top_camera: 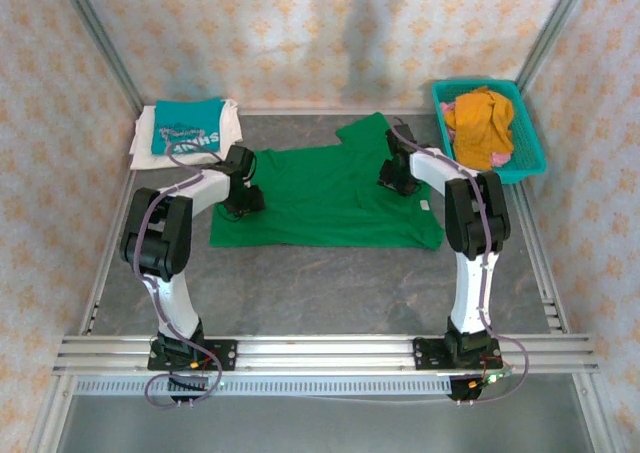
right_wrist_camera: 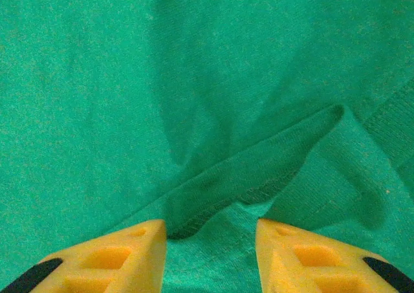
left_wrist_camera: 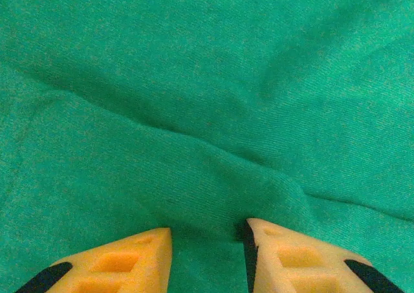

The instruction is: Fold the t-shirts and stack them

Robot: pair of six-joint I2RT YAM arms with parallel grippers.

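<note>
Far left on the bench [top_camera: 300,293], the white t-shirt [top_camera: 143,143] is seen lying flat, with the teal t-shirt [top_camera: 187,126] folded small and set on top of it, lettering up. A stack is judged to be begun, two shirts deep.

Next along, the left tool [top_camera: 243,201] is planted on the green t-shirt [top_camera: 330,198] near its left edge. In the wrist view its fingers [left_wrist_camera: 129,260] are held apart; a ridge of green cloth runs into the gap, but nothing is clamped.

The green shirt is spread wide across the middle of the bench, one sleeve pointed toward the far wall. It is judged not yet folded down to stack size.

On its right side the right tool [top_camera: 398,178] is rested on the cloth. Its fingers [right_wrist_camera: 310,257] are likewise parted, with a hemmed edge lying between them, unpinched.

Far right, a teal basket [top_camera: 530,158] is parked with orange cloth [top_camera: 478,123] heaped inside. Whether further shirts are waiting there cannot be told. The green one remains to be folded and placed on the pile.
</note>
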